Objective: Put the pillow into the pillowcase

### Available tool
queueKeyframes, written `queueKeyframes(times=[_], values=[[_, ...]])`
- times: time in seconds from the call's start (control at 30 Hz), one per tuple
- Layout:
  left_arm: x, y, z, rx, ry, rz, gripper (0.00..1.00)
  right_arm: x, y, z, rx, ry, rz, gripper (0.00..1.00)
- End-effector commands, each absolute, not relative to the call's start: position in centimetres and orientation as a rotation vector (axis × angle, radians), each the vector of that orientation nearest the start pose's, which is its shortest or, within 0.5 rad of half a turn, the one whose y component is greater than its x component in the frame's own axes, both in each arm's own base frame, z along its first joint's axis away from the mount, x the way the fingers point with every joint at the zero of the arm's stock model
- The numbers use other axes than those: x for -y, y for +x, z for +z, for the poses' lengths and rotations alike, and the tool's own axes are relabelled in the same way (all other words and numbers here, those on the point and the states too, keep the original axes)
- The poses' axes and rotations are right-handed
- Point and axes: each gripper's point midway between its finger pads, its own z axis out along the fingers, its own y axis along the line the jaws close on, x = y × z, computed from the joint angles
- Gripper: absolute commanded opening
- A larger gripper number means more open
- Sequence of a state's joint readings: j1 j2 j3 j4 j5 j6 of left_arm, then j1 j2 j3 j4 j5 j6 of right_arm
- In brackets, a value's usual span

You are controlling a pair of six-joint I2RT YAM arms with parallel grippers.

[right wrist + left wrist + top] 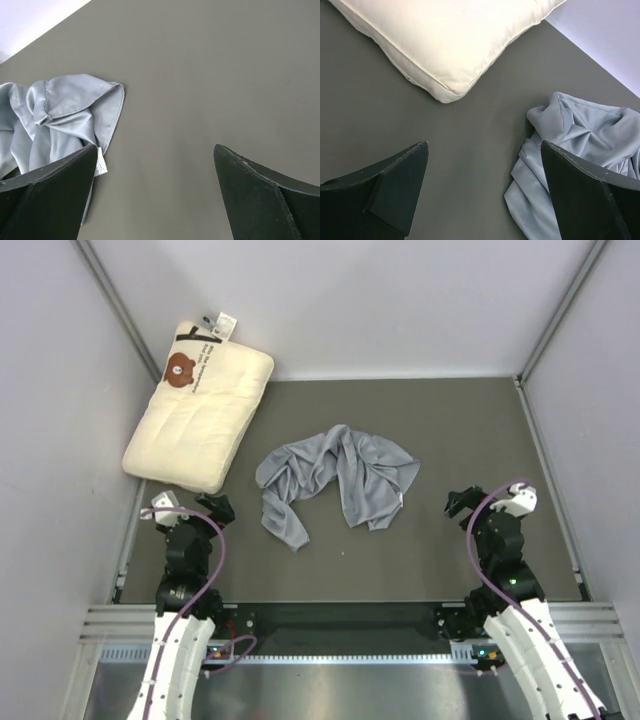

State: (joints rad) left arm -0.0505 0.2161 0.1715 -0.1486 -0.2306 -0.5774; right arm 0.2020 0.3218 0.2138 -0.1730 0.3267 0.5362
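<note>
The cream quilted pillow with a brown bear face print and a white tag lies at the far left of the grey mat, one corner showing in the left wrist view. The light grey-blue pillowcase lies crumpled in the middle of the mat; it also shows in the left wrist view and the right wrist view. My left gripper is open and empty, near the pillow's near corner. My right gripper is open and empty, right of the pillowcase.
The grey mat is enclosed by pale walls on the left, back and right. A metal rail runs along the near edge between the arm bases. A small white care label hangs from the pillowcase edge.
</note>
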Motion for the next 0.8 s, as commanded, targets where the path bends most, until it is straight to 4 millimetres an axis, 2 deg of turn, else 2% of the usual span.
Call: queueKeyframes(times=[0.0,0.07,0.1,0.17,0.2,0.23,0.27,0.3,0.33,0.37,0.4,0.43,0.47,0.5,0.53,0.57,0.6,0.63,0.67,0.7,0.73,0.77], values=[[-0.9,24.8,13.5,-1.644,-0.685,-0.256,0.99,-2.2,25.5,14.1,-1.732,0.499,0.269,1.0],[-1.0,24.8,13.2,-1.662,-0.704,-0.253,0.99,-3.1,25.7,14.3,-1.749,0.445,0.299,1.0],[-1.0,24.9,13.2,-1.663,-0.703,-0.252,0.99,-4.1,25.9,13.9,-1.792,0.376,0.322,1.0],[-1.3,25.1,12.7,-1.682,-0.722,-0.225,0.99,-5.2,26.5,14.9,-1.824,0.341,0.348,1.0],[-1.3,25.1,12.7,-1.689,-0.726,-0.224,0.99,-6.0,26.8,13.9,-1.898,0.302,0.342,1.0],[-1.3,25.2,12.5,-1.696,-0.728,-0.221,0.99,-6.9,27.4,15.3,-1.893,0.271,0.359,1.0],[-1.3,25.3,12.2,-1.709,-0.731,-0.217,0.99,-8.8,27.6,14.2,-1.967,0.196,0.37,1.0],[-1.3,25.3,12.2,-1.712,-0.732,-0.218,0.99,-9.2,27.9,14.3,-1.988,0.182,0.332,1.0],[-1.2,25.4,12.3,-1.711,-0.728,-0.223,0.99,-10.3,28.7,16.1,-1.971,0.154,0.325,1.0],[-1.2,25.4,12.1,-1.717,-0.728,-0.222,0.99,-12.1,28.7,14.9,-2.036,0.079,0.302,1.0],[-1.2,25.4,12.1,-1.716,-0.729,-0.223,0.99,-13.0,29.6,16.4,-2.021,0.069,0.301,1.0],[-1.1,25.4,12.1,-1.717,-0.727,-0.224,0.99,-14.1,29.9,16.3,-2.04,0.043,0.316,1.0],[-1.1,25.3,12.1,-1.715,-0.728,-0.225,0.99,-15.3,30.2,14.4,-2.116,0.002,0.312,1.0],[-1.1,25.4,12.1,-1.714,-0.727,-0.227,0.99,-16.7,31.1,15.5,-2.116,-0.013,0.339,1.0],[-1.1,25.3,12.1,-1.711,-0.726,-0.226,0.99,-17.8,31.2,15.1,-2.14,-0.043,0.342,1.0],[-1.2,25.3,12.1,-1.71,-0.727,-0.225,0.99,-18.6,31.7,13.5,-2.193,-0.075,0.315,1.0],[-1.1,25.3,12.1,-1.709,-0.725,-0.227,0.99,-19.6,32.7,14.4,-2.18,-0.084,0.317,1.0],[-1.1,25.4,12.1,-1.711,-0.722,-0.228,0.99,-20.4,33.1,14.2,-2.193,-0.106,0.306,1.0],[-1.1,25.4,12.1,-1.711,-0.722,-0.228,0.99,-21.2,33.5,12.2,-2.25,-0.146,0.263,1.0],[-1.1,25.4,12.0,-1.714,-0.723,-0.227,0.99,-20.9,33.6,11.2,-2.303,-0.16,0.19,1.0],[-1.1,25.4,12.0,-1.713,-0.724,-0.226,0.99,-21.8,35.0,12.5,-2.285,-0.153,0.181,1.0],[-1.1,25.4,12.0,-1.716,-0.726,-0.226,0.99,-21.9,35.3,10.3,-2.346,-0.176,0.124,1.0]])
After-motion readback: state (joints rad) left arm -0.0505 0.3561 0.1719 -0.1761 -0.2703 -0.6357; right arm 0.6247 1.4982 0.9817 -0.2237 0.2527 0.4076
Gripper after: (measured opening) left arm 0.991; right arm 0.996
